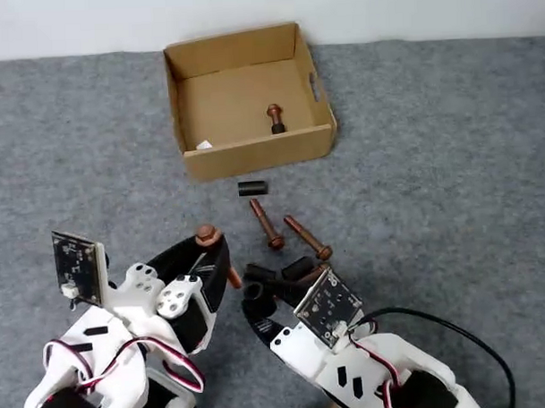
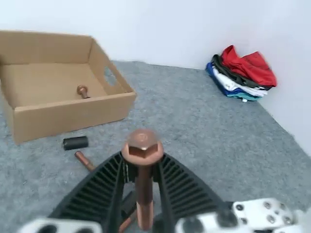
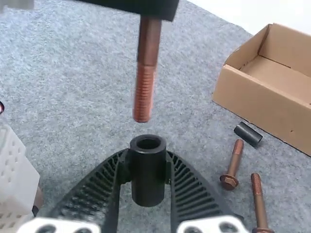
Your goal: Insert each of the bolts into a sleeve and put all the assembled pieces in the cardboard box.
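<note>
Over the grey carpeted worktop (image 1: 450,162), the high view gives you the brown open-topped cardboard box (image 1: 262,156) at the far side, with one assembled bolt-and-sleeve piece (image 1: 276,120) on its floor. Just in front of the box lies a short black loose sleeve (image 1: 252,188). Nearer the arms lie a first loose copper-coloured bolt (image 1: 265,224) and a second loose copper-coloured bolt (image 1: 307,237).

On the left wrist view, your left fingers (image 2: 109,182) are clamped on the shank of the held copper-coloured hex-head bolt (image 2: 142,150), its head towards the camera.

On the right wrist view, your right fingers (image 3: 109,189) are clamped on the upright black cylindrical sleeve (image 3: 147,170), with its open bore facing the bolt's threaded end. That end hangs just above the bore, not touching, and looks slightly off its centre.

If you press down with that offset, the threads will likely catch on the rim. That could tip the sleeve in its grip or push the bolt back through the left fingers. Either part might then drop among the loose pieces on the worktop. Line the two axes up before closing the gap.
</note>
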### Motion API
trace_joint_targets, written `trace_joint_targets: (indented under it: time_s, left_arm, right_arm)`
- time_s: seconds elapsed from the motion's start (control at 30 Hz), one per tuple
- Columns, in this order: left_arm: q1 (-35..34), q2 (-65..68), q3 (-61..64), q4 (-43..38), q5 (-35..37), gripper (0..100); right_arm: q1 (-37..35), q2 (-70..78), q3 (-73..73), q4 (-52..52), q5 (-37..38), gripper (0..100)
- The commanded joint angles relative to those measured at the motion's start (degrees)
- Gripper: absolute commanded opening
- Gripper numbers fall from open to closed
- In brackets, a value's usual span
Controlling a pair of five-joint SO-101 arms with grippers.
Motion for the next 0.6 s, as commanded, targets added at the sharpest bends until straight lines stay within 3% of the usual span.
trace_joint_targets:
  time_s: [0.0,0.13,0.37,0.57]
  left_arm:
    - [0.4,0.0,-0.2,-5.3,0.2,0]
    - [1.5,0.2,-0.1,-7.2,0.2,0]
    - [3.0,0.1,-0.1,-0.4,0.1,0]
    - [2.8,0.1,1.0,-0.4,0.1,0]
  right_arm:
    - [-0.7,-0.1,0.4,-1.9,0.5,0.9]
    - [-0.7,-0.1,1.7,-4.1,0.4,0.9]
    - [-0.7,-0.1,1.7,-6.5,0.5,0.9]
    - [-0.7,-0.1,1.5,-6.7,0.6,0.9]
